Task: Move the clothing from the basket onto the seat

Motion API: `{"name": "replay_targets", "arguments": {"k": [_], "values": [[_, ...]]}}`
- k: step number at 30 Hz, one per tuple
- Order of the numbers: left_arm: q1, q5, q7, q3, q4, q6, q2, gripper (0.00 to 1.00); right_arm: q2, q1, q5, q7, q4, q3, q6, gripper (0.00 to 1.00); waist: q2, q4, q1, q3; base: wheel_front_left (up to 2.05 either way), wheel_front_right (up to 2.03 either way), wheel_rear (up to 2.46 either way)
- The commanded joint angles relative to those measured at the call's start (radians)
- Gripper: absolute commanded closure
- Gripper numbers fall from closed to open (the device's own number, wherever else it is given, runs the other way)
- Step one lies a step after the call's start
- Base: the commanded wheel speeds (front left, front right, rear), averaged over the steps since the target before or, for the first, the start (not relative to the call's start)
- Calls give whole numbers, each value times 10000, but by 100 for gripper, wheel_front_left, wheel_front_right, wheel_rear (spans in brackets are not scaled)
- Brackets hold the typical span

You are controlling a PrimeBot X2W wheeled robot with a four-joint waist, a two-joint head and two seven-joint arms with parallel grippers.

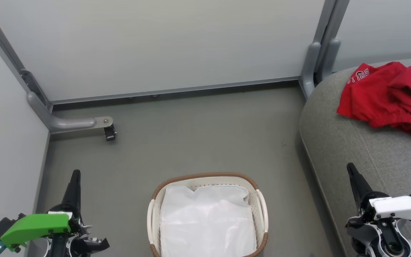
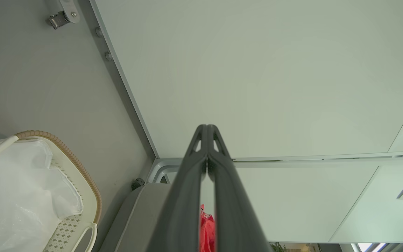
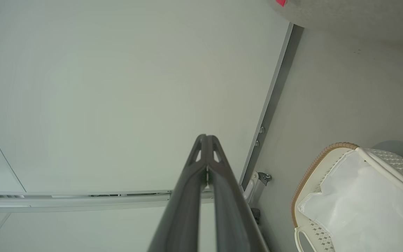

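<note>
The red clothing [image 1: 391, 96] lies crumpled on the grey seat [image 1: 341, 142] at the right, white letters showing at its far left corner. A sliver of red clothing [image 2: 206, 227] shows between my left fingers. The cream basket [image 1: 259, 203] with a brown woven rim stands on the floor at bottom centre, holding a white liner sheet [image 1: 205, 221]. My left gripper [image 1: 75, 176] is shut and empty at the lower left, left of the basket. My right gripper [image 1: 351, 168] is shut and empty at the lower right, over the seat's edge. The left gripper [image 2: 207, 128] and right gripper [image 3: 205, 138] show tips pressed together.
Pale partition walls close the back and left, with grey metal posts and a floor bracket with a small caster [image 1: 110, 132]. A grey post foot [image 1: 312, 67] stands beside the seat. Open grey floor [image 1: 198, 135] lies between the basket and the wall.
</note>
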Motion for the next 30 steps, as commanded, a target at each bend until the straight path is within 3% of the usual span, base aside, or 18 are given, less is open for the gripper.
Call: {"name": "replay_targets", "arguments": {"k": [1, 12, 30], "values": [[-172, -213, 56, 70, -77, -51, 63, 100, -63, -127, 227, 81, -51, -42, 1, 100, 0, -4, 0, -6, 0, 0, 0], [-229, -859, 241, 195, -99, -120, 63, 100, -68, -134, 957, 261, -74, -107, 0, 100, 0, -29, 0, -50, 0, 0, 0], [-203, -822, 257, 192, -87, -114, 55, 100, -68, -130, 935, 260, -69, -103, 0, 100, 0, -30, 0, -51, 0, 0, 0]]}}
